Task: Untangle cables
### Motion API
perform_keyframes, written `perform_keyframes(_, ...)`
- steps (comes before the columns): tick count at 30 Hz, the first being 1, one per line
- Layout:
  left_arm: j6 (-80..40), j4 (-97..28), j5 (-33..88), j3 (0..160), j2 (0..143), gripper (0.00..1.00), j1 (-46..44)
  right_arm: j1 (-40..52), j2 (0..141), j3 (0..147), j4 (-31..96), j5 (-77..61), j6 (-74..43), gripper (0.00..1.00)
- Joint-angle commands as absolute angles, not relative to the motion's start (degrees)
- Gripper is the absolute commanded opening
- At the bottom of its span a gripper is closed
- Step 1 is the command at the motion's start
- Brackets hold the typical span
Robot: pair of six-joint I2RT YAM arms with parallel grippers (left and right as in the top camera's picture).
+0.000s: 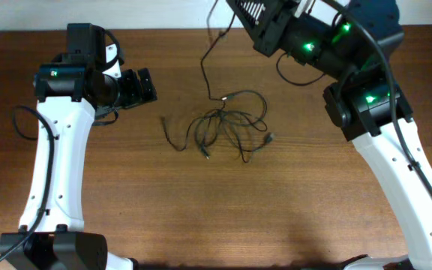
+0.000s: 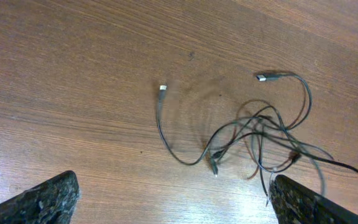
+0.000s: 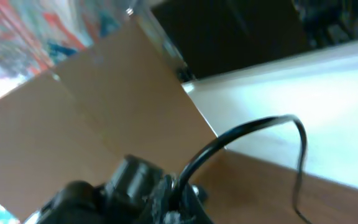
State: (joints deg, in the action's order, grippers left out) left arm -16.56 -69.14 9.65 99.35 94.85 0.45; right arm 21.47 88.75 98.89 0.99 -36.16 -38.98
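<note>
The cables [image 1: 227,124] lie as a loose tangle of thin black cords at the table's middle. One strand [image 1: 205,64] rises from the tangle toward the top edge, where my right gripper [image 1: 238,9] is lifted high. In the right wrist view the right gripper [image 3: 179,193] is shut on a black cable [image 3: 241,137] that arcs up and away. My left gripper [image 1: 137,86] stands open to the left of the tangle. In the left wrist view the left gripper [image 2: 173,205] is wide apart with only bare wood between its fingertips [image 2: 42,199]; the tangle [image 2: 260,137] lies ahead, right, with a silver-tipped plug [image 2: 162,88].
The wooden table [image 1: 126,195] ends at its far edge [image 1: 163,28] near the top of the overhead view. A brown panel [image 3: 73,124] and a white surface [image 3: 303,81] fill the right wrist view. A thick black arm cable [image 1: 385,67] hangs along the right arm.
</note>
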Motion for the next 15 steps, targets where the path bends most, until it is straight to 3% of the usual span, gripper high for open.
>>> perform_keyframes(1,-16.7,-69.1,9.4,99.8,95.3,0.99,0.6,21.7,87.9,99.8,-2.8,-37.3,-41.0,0.04)
perform_keyframes(8,-16.7,-69.1,9.4,99.8,95.3,0.99,0.6,21.7,87.8,100.1,-22.4,-36.7,-46.0,0.04)
perform_keyframes(15,-16.7,-69.1,9.4,99.8,95.3,0.99,0.6,16.3,87.5,100.1,-16.8,-36.5,-46.0,0.04)
